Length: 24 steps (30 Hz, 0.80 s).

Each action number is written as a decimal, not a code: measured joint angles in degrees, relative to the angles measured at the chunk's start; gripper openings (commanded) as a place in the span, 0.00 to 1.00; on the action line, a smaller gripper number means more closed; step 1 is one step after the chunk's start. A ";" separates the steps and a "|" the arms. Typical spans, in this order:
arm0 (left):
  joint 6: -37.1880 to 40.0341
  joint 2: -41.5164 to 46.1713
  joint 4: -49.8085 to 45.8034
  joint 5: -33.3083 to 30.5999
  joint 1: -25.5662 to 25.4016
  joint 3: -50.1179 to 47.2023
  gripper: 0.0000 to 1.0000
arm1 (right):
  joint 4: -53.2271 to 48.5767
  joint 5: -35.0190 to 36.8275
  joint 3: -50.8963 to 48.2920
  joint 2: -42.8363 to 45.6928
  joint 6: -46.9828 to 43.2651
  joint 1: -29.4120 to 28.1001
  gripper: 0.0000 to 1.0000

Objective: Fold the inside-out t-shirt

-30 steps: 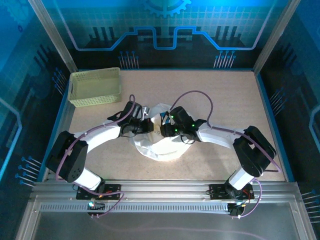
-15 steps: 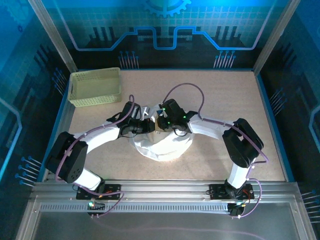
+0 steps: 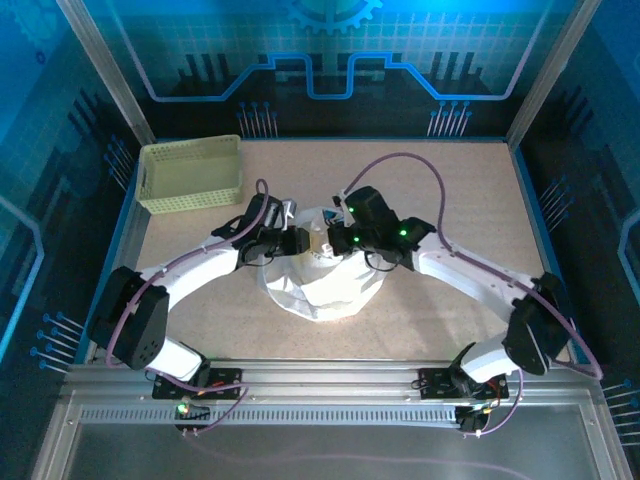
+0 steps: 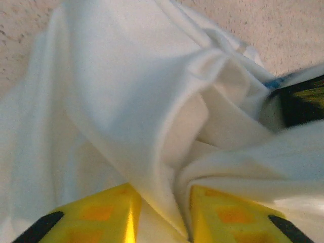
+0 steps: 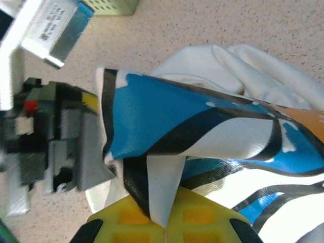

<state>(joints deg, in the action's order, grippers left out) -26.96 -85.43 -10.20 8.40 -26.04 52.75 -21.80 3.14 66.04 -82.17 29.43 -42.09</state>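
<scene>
The white t-shirt lies bunched in a heap at the middle of the table. Both grippers meet at its far top edge. My left gripper comes in from the left; in the left wrist view its yellow fingers stand apart, open, with a fold of the t-shirt running between them. My right gripper comes in from the right and is shut on a pinch of the t-shirt at its blue-and-black print, the cloth pulled up from between the right gripper's fingertips.
A pale yellow-green lattice basket stands at the back left of the table, its edge also at the top of the right wrist view. The left gripper's dark body sits close beside the pinched cloth. Bare tabletop lies to the right.
My right gripper has closed on the printed cloth, and the right arm's elbow has swung out to the right. The left gripper's jaws have parted.
</scene>
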 measured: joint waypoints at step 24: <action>2.49 8.20 1.70 -14.25 -20.33 -1.81 0.97 | -13.51 8.74 8.87 5.81 21.97 3.45 0.00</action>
<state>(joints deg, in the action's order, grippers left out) -24.47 -77.23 -8.49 -5.85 -46.37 50.94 -35.31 11.88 74.91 -76.36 51.40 -38.63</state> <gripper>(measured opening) 0.957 0.066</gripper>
